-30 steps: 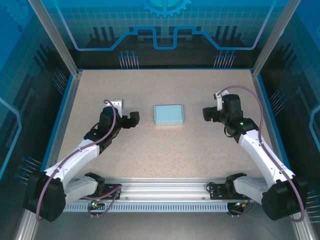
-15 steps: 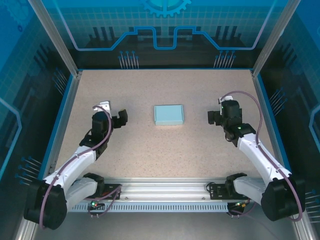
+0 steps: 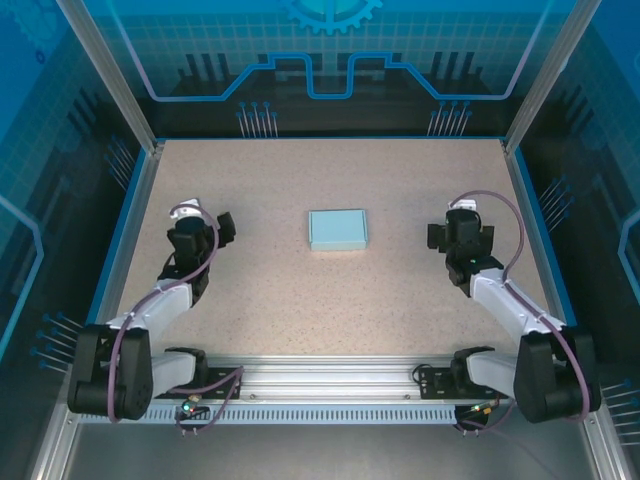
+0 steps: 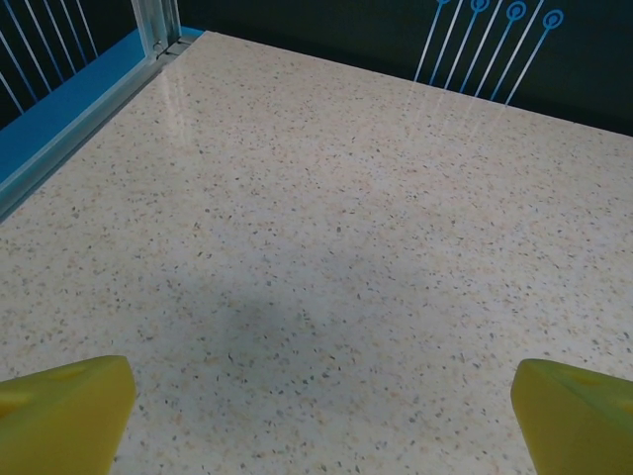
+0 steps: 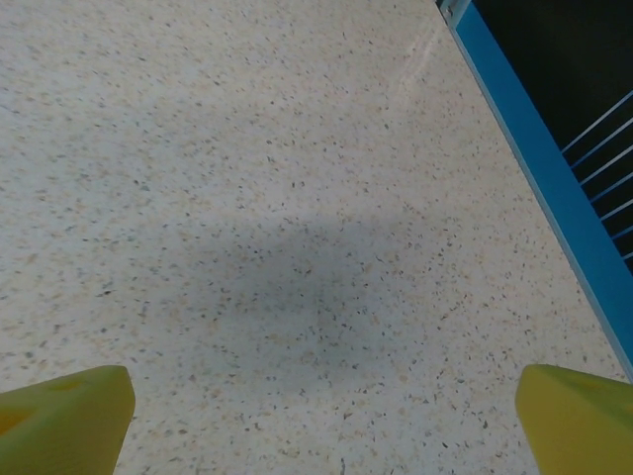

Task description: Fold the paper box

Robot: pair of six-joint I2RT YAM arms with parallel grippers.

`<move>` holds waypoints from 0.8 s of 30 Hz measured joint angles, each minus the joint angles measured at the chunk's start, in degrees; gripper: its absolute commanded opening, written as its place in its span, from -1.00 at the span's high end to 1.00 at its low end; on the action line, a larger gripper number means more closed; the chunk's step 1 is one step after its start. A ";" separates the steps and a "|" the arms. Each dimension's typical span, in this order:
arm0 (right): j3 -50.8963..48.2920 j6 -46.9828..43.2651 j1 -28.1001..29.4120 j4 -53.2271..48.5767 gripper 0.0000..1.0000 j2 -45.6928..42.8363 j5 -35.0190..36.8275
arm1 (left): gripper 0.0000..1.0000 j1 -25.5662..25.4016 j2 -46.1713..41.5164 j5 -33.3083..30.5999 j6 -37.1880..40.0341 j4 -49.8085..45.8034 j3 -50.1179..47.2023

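Note:
The paper box [image 3: 337, 229], pale light blue and shaped as a small shallow rectangular box, sits on the speckled table near its middle. My left gripper [image 3: 207, 222] hangs far to the box's left, open, with nothing between its yellow fingertips [image 4: 64, 411]. My right gripper [image 3: 461, 226] stands well to the box's right, open too, its yellow fingertips [image 5: 579, 421] wide apart over bare table. Neither gripper touches the box.
A blue rim [image 3: 122, 235] runs along the table's left side and another [image 3: 535, 228] along the right; the rim [image 5: 539, 168] passes close to my right gripper. A metal rail [image 3: 330, 385] with the arm bases crosses the near edge.
Both arms have pulled back from the box toward the table's sides: the left gripper moved left, the right gripper moved right. The box has stayed in place.

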 measured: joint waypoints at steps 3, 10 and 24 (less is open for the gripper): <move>-0.48 -0.42 -0.66 3.80 -1.00 3.89 -0.98 | -0.98 0.15 2.82 1.51 1.57 3.02 0.00; -2.40 -3.04 -0.94 13.31 -1.00 10.10 -5.53 | -0.98 0.24 10.93 4.94 4.44 10.51 -0.87; -8.81 -5.64 -2.32 28.26 -1.00 8.76 -17.51 | -0.98 0.24 19.65 11.23 8.66 25.00 -4.15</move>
